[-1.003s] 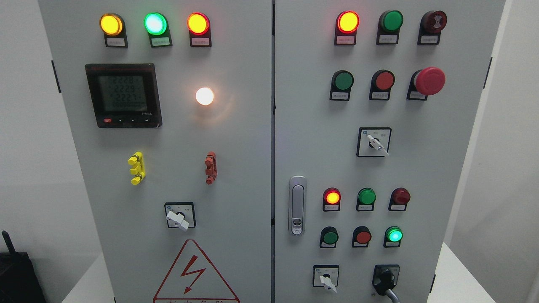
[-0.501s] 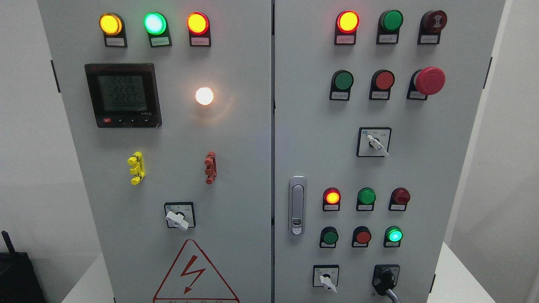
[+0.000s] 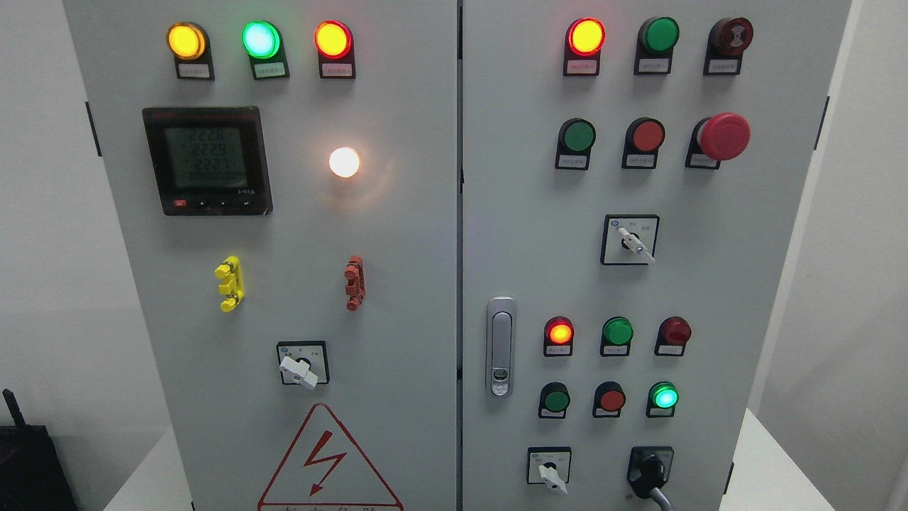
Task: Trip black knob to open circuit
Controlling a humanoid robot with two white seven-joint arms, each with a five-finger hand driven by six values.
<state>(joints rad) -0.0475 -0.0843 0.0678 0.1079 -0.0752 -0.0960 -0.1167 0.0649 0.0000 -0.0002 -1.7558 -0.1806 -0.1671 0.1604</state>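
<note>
The black knob sits on a black square plate at the lower right of the grey cabinet's right door. Its handle points down and to the right, and a grey part runs from it to the picture's bottom edge. Neither of my hands nor either arm shows anywhere in the head view.
A white-handled selector sits left of the knob, two more higher up. A green lamp glows above the knob. Also here: a red mushroom button, the door latch, a meter, a black object.
</note>
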